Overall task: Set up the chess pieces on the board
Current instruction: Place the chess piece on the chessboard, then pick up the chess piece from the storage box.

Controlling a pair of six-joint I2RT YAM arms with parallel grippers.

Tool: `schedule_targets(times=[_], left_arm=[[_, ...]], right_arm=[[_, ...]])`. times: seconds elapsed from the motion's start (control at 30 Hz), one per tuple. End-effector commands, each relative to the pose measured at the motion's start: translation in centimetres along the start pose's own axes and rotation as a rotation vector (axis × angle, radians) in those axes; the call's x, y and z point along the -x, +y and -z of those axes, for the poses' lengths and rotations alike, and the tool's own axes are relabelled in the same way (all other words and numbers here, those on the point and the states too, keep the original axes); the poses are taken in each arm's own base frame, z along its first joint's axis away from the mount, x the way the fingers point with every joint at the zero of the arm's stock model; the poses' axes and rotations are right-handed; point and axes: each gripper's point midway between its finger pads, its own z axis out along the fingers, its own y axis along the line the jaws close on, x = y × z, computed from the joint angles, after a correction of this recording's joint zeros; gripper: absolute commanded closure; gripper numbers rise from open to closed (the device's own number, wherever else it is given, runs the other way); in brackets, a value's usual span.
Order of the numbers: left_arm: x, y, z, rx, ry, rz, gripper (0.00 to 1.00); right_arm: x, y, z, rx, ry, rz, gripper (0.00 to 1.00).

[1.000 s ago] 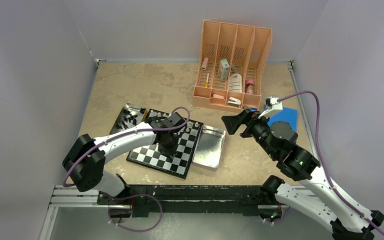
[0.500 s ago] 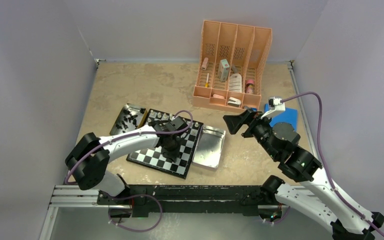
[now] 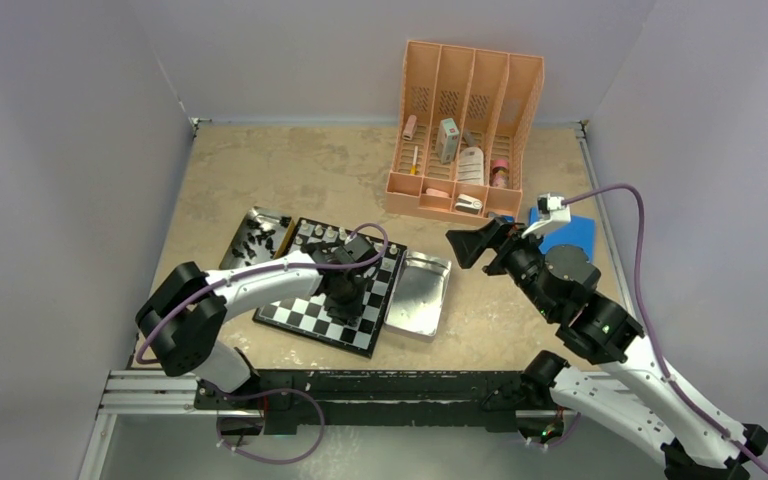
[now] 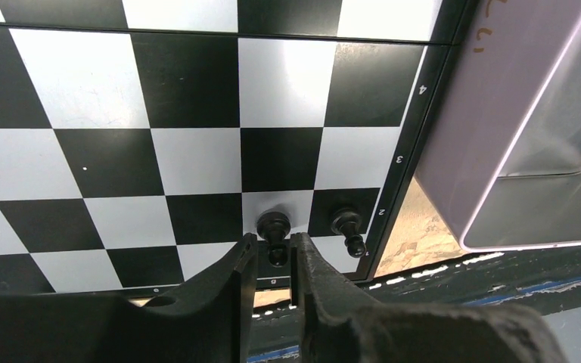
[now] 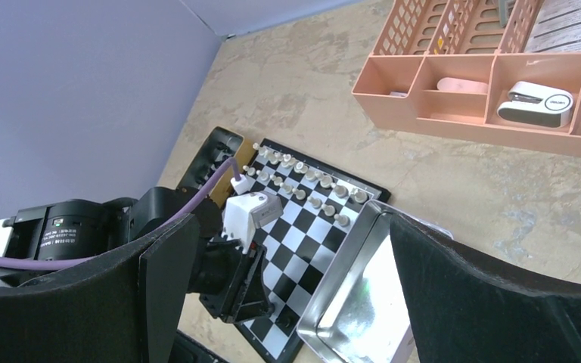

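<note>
One black pawn (image 4: 274, 224) stands between the left gripper's (image 4: 274, 246) fingertips, near the board's (image 4: 197, 159) edge; a second pawn (image 4: 346, 221) stands one square to that gripper's right; the jaws sit close about the first pawn, though whether they pinch it I cannot tell; the right gripper (image 5: 291, 227) hangs spread wide, empty, with the silver tray (image 5: 355, 302) below it.

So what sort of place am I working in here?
Probably a robotics lab test cell: plain panel walls box in a tan tabletop, an aluminium rail runs along its near edge, and a peach desk organizer and chessboard look like staged props.
</note>
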Motion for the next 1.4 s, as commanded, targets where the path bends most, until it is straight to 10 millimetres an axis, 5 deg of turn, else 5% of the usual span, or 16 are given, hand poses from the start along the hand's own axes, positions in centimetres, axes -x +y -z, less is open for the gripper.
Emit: schedule_targets(times=[0.0, 0.4, 0.7, 1.0, 1.37], left_arm=[[0.0, 0.1, 0.0, 0.012, -0.005, 0.009, 0.75], [2.3, -2.3, 2.3, -0.090, -0.105, 0.012, 0.70], [6.3, -3.0, 7.1, -0.162, -0.306, 0.054, 0.65], [12.8, 3.7, 12.1, -0.113, -0.499, 0.174, 0.63], [17.3, 15.4, 14.3, 0.010, -0.573, 0.373, 0.64]], right_arm=[[1.0, 0.6, 0.0, 0.017, -0.039, -0.022, 0.01], [-0.3, 0.1, -0.5, 0.014, -0.007, -0.015, 0.01], [-1.9, -0.4, -1.0, 0.009, 0.030, -0.003, 0.01], [-3.3, -0.5, -2.0, 0.014, 0.066, 0.012, 0.01], [-4.3, -0.8, -2.4, 0.005, 0.102, 0.025, 0.01]])
